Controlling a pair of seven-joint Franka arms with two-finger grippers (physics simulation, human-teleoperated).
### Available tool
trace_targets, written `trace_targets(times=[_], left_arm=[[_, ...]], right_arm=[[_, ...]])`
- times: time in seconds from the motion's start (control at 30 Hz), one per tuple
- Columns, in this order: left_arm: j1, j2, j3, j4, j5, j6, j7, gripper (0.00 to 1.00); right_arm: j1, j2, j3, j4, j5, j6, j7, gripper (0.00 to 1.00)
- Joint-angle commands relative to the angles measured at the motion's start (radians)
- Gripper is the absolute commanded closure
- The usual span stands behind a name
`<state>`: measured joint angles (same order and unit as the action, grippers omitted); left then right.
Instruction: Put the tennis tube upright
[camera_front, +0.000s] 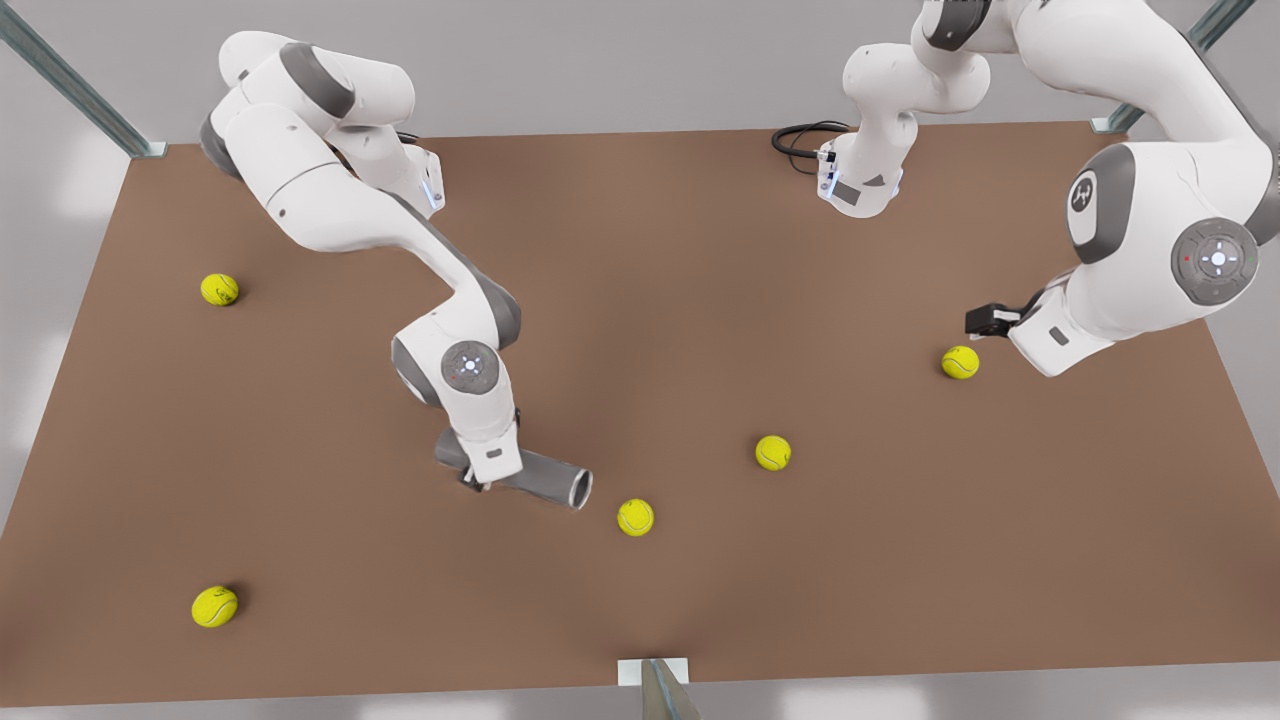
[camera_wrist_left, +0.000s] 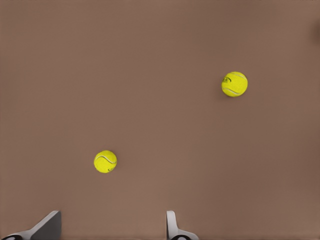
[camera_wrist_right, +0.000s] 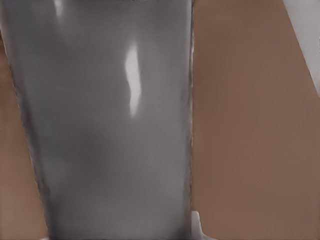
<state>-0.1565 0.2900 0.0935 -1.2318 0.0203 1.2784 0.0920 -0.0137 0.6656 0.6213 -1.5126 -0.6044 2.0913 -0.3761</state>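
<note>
Tennis tube (camera_front: 545, 478) is held tilted above the brown surface (camera_front: 700, 300), lighter rim toward the nearest ball (camera_front: 635, 517). The right claw (camera_front: 478, 478) grips its middle. The left claw (camera_front: 985, 320) hangs well apart, fingers (camera_wrist_left: 172, 225) spread, just above another ball (camera_front: 960, 362).

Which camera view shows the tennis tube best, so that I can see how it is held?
The front view: the tennis tube is held tilted in the right gripper. The right wrist view gives just its grey wall close up.
</note>
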Motion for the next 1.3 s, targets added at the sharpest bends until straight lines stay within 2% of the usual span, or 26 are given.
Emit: trace_targets(times=[0.0,0.23,0.27,0.33,0.4,0.63,0.8,1.07,1.13,1.27], left_arm=[[0.0,0.0,0.0,0.0,0.0,-0.001,0.0,0.0],[0.0,0.003,0.0,0.0,-0.002,-0.001,0.0,0.0],[0.0,0.008,0.0,0.0,-0.002,0.001,0.0,0.0],[0.0,0.014,0.0,0.0,-0.003,0.004,0.0,0.0],[0.0,0.017,-0.003,0.0,-0.005,0.006,0.0,0.0],[0.0,0.029,-0.006,0.0,-0.005,0.012,0.0,0.0],[0.0,0.037,-0.006,0.0,-0.006,0.019,0.0,0.0],[-0.001,0.047,-0.008,0.0,-0.008,0.035,0.0,0.0],[-0.001,0.052,-0.021,0.0,-0.01,0.039,0.0,0.0],[-0.001,0.055,-0.023,0.0,-0.01,0.039,0.0,0.0]], right_arm=[[0.003,0.0,0.0,0.0,-0.003,0.006,-0.004,0.39],[0.185,0.054,-0.028,0.041,-0.008,0.027,-0.096,0.39],[0.244,0.074,-0.071,0.077,-0.005,0.027,-0.093,0.39],[0.279,0.127,-0.083,0.15,-0.006,0.026,-0.096,0.39],[0.363,0.156,-0.163,0.213,0.002,0.024,-0.101,0.39],[0.512,0.364,-0.222,0.532,0.005,-0.085,-0.133,0.38],[0.531,0.384,-0.242,0.543,0.009,-0.086,-0.142,0.35],[0.66,0.382,-0.255,0.542,0.035,-0.126,-0.05,0.35],[0.663,0.39,-0.264,0.542,0.037,-0.126,-0.046,0.33],[0.675,0.407,-0.278,0.543,0.04,-0.119,-0.043,0.08]])
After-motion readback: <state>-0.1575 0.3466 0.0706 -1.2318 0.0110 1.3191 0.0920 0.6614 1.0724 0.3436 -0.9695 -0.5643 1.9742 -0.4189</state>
